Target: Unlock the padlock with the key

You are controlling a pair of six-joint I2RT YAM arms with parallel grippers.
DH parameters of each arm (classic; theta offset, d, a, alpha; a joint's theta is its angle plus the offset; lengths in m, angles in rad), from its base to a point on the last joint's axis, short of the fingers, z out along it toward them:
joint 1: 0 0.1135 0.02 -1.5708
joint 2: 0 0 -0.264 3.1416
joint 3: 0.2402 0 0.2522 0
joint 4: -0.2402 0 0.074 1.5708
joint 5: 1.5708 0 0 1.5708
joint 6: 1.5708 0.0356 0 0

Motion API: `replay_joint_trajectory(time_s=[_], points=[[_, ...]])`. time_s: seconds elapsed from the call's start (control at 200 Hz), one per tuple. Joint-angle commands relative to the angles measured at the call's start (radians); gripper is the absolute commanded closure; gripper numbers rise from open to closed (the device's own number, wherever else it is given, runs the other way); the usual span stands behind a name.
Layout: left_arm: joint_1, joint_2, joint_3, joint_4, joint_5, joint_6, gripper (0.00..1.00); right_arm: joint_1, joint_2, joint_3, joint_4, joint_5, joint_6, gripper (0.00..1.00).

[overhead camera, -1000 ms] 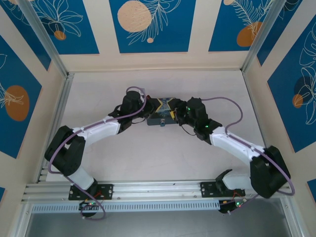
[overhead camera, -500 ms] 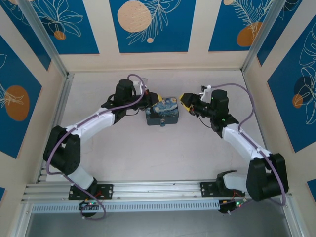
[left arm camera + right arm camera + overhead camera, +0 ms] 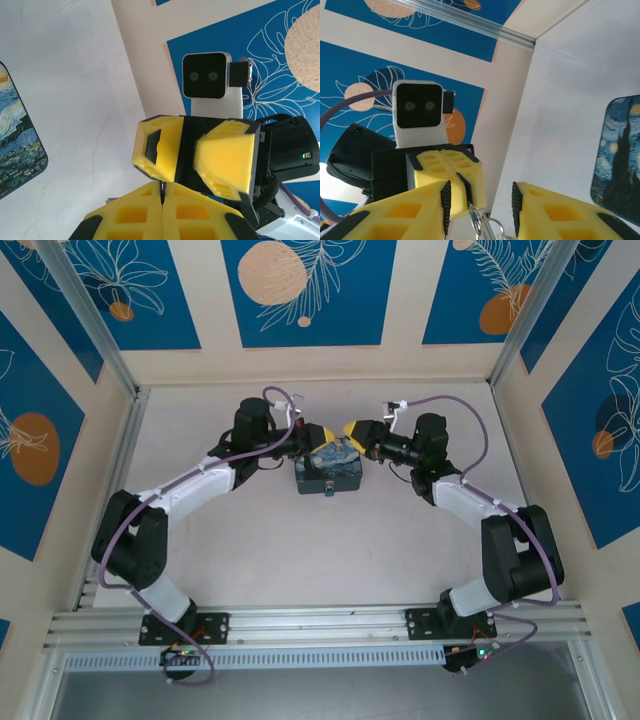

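My left gripper [image 3: 162,188] is shut on the key [image 3: 162,189], a thin dark sliver pinched between its yellow pads. In the right wrist view the key [image 3: 476,220] sticks out of the left gripper [image 3: 465,192], its metal rings dangling. My right gripper [image 3: 480,200] stands open, one finger on each side of the key without touching it. From above, the left gripper [image 3: 318,433] and right gripper [image 3: 352,430] meet tip to tip over the far edge of the painted box [image 3: 328,472]. The padlock [image 3: 330,490] is a tiny bluish piece at the box's front edge.
The starry-night box [image 3: 620,155] lies flat on the pale table, also at the left edge of the left wrist view [image 3: 17,145]. Blue and beige panel walls [image 3: 300,290] enclose the table on three sides. An aluminium rail [image 3: 320,625] runs along the near edge.
Both arms lifted off the box and swung apart, then came together above its far edge. The right gripper's jaws have narrowed around the key held by the left gripper.
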Motion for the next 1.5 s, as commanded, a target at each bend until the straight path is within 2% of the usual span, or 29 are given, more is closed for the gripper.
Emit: replay_joint_trajectory(time_s=[0.0, 0.735, 1.055, 1.17, 1.35, 1.495], points=[[0.012, 0.020, -0.011, 0.084, 0.022, -0.053, 1.00, 0.023, 0.012, -0.009, 0.099, -0.011, 0.037, 0.61], [0.012, 0.052, -0.002, 0.109, 0.017, -0.072, 1.00, 0.025, 0.015, -0.082, 0.138, -0.018, 0.056, 0.74], [0.011, 0.051, -0.002, 0.112, 0.025, -0.071, 1.00, 0.008, 0.016, -0.095, 0.137, -0.008, 0.058, 0.77], [0.011, 0.051, -0.004, 0.113, 0.033, -0.070, 1.00, -0.001, 0.024, -0.090, 0.148, -0.011, 0.064, 0.76], [0.012, 0.053, -0.006, 0.118, 0.044, -0.072, 1.00, 0.000, 0.036, -0.074, 0.151, -0.017, 0.069, 0.64], [0.011, 0.053, -0.008, 0.120, 0.048, -0.071, 1.00, 0.000, 0.048, -0.065, 0.152, -0.017, 0.073, 0.63]])
